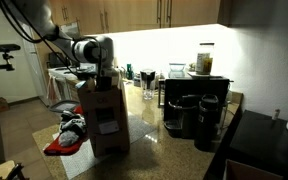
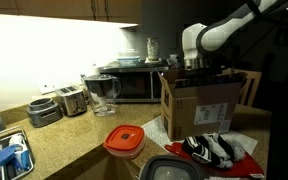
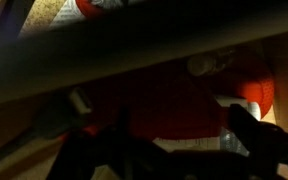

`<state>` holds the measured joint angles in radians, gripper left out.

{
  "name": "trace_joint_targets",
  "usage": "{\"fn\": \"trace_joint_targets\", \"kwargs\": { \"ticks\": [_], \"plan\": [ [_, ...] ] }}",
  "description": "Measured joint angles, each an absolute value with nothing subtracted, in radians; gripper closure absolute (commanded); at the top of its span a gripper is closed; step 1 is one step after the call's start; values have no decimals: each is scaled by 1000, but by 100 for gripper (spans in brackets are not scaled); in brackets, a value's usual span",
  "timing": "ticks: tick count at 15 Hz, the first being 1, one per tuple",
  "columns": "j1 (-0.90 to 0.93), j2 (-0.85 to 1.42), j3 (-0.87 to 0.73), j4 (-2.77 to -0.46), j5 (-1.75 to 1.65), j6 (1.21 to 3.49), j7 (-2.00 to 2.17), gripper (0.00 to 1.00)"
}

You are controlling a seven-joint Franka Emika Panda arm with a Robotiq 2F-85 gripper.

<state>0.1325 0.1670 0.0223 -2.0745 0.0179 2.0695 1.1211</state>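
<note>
The cardboard box point(image 2: 199, 105) is standing upright, long axis horizontal, near the table's outer edge away from the wall. The claw point(image 2: 192, 68) is hanging straight down into its open top, so the box is lying around the claw rather than off to a side. In both exterior views the single arm is reaching down to the box from above, with the claw's tips sitting well down inside the box. The wrist view is dark: a flap is crossing it as a broad band, and the fingers point(image 3: 249, 135) are standing wide apart with nothing held between them, so the claw is open and empty. I cannot tell whether it is touching the cardboard.

The table point(image 1: 154, 140) is a speckled stone kitchen top, lit from under the wall cabinets, and the room beyond is lying dim. A microwave point(image 2: 134, 85) is sitting along the back edge with a toaster point(image 2: 72, 100) and a glass pitcher point(image 2: 104, 92) near it. Just beside the box's foot a black-and-white cloth point(image 2: 219, 148) is lying on red fabric point(image 1: 64, 147), and a red lid point(image 2: 124, 140) is resting near the front edge.
</note>
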Motion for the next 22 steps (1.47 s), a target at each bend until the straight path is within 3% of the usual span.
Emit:
{"fn": "trace_joint_targets", "kwargs": {
  "ticks": [22],
  "plan": [
    [111, 154, 6, -2067, 49, 2121, 1227, 0]
  ]
}}
